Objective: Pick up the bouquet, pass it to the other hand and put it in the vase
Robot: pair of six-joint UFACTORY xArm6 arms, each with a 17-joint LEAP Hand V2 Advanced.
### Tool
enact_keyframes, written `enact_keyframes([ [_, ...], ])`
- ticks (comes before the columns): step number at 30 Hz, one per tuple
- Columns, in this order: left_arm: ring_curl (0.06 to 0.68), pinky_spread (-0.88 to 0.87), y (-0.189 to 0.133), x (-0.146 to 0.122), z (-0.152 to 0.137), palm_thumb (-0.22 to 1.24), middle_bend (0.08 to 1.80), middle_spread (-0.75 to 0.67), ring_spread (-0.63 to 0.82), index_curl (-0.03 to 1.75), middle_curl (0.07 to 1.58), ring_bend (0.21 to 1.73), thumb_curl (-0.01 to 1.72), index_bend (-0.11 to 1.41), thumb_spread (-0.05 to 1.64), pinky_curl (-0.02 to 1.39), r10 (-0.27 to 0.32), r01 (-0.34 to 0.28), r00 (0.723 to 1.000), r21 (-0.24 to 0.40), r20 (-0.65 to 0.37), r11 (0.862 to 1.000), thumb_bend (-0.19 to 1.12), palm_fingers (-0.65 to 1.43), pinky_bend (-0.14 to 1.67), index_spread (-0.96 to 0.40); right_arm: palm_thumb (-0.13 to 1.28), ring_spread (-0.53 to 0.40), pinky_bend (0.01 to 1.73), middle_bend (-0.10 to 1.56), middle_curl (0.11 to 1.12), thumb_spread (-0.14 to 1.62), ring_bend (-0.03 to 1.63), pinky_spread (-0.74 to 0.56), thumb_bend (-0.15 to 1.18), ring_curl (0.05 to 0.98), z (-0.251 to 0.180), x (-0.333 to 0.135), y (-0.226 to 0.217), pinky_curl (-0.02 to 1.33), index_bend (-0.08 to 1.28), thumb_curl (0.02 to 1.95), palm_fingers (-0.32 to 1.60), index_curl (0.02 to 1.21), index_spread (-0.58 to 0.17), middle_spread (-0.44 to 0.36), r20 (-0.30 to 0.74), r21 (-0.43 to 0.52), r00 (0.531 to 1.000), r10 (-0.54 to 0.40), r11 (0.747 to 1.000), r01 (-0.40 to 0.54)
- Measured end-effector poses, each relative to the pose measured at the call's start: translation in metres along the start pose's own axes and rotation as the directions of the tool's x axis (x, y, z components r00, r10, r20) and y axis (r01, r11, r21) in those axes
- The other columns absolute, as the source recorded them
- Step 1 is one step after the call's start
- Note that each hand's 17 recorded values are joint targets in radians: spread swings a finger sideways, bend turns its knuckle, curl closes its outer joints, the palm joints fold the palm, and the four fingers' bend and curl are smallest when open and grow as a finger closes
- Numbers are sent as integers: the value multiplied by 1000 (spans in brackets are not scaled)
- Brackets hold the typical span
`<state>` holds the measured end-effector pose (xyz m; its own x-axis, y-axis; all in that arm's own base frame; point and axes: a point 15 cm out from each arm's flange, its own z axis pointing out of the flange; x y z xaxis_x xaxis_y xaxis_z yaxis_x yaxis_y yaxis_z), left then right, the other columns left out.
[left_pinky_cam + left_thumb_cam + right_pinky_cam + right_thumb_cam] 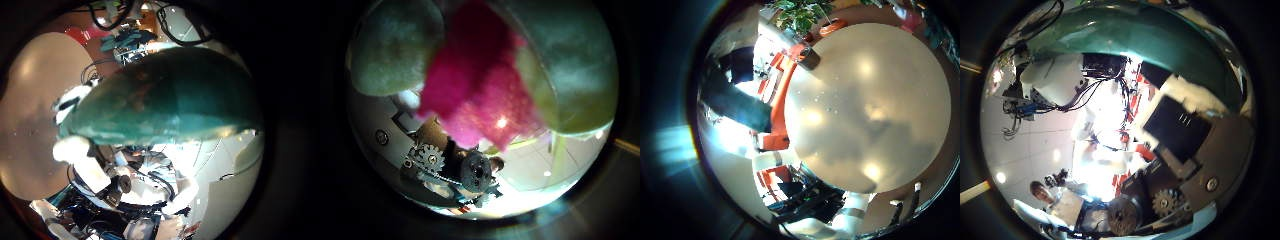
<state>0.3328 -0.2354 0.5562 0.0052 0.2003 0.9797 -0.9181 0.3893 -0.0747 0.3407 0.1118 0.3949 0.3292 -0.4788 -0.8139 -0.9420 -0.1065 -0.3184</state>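
Though table [865,100] open under right palm, bouquet [480,75] crowding left palm.

Four palm views; bouquet [480,85] close

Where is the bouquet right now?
The bouquet sits right against the left hand's palm: its flower and pale leaves fill the left thumb side palm view, and the hand's own green finger spans the left little finger side view.
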Motion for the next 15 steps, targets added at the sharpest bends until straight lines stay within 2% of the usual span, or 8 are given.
enact_keyframes([
  [3,569,-398,-2,7,-6,1078,1054,-413,-393,755,911,1492,657,768,976,812,45,-45,999,22,1,999,251,1055,1248,-483,767,-216,1218,1208,752,956,1417,-321,-55,649,1,17,9,833,904,951,795,832,-275,-163,8,14,998,55,998,-55],
  [5,586,-423,-3,16,-13,1090,1088,-435,-398,809,939,1518,684,804,988,854,76,-76,997,40,7,996,258,1017,1277,-519,728,-245,1266,1076,710,989,1426,-409,-41,633,2,30,18,794,599,878,534,757,-322,-182,28,29,994,106,994,-107],
  [6,593,-433,-4,20,-15,1090,1101,-443,-399,834,951,1529,697,817,997,873,91,-91,996,46,10,995,259,1001,1291,-535,721,-257,1270,1035,696,996,1410,-425,-39,618,1,32,18,775,523,850,478,724,-339,-188,39,44,993,115,992,-117],
  [10,613,-469,-9,50,-35,1093,1144,-471,-399,925,986,1572,744,852,1015,938,176,-180,983,94,48,979,262,945,1326,-585,715,-264,1188,912,647,1019,1308,-381,-28,559,-1,30,16,724,425,765,347,631,-391,-194,78,95,989,124,987,-132],
  [13,624,-489,-14,73,-55,1089,1167,-486,-398,987,1004,1601,776,872,1025,979,234,-248,967,149,105,957,259,917,1339,-614,714,-267,1103,867,626,1026,1249,-317,-27,525,-2,32,17,690,423,717,302,606,-404,-195,79,103,989,125,986,-133],
  [15,629,-500,-21,86,-74,1087,1180,-492,-396,1024,1013,1616,796,879,1031,1003,257,-284,955,211,149,935,257,900,1345,-629,717,-271,1068,847,616,1029,1238,-281,-25,513,-2,34,18,672,418,690,313,595,-407,-196,80,106,988,132,984,-140],
])
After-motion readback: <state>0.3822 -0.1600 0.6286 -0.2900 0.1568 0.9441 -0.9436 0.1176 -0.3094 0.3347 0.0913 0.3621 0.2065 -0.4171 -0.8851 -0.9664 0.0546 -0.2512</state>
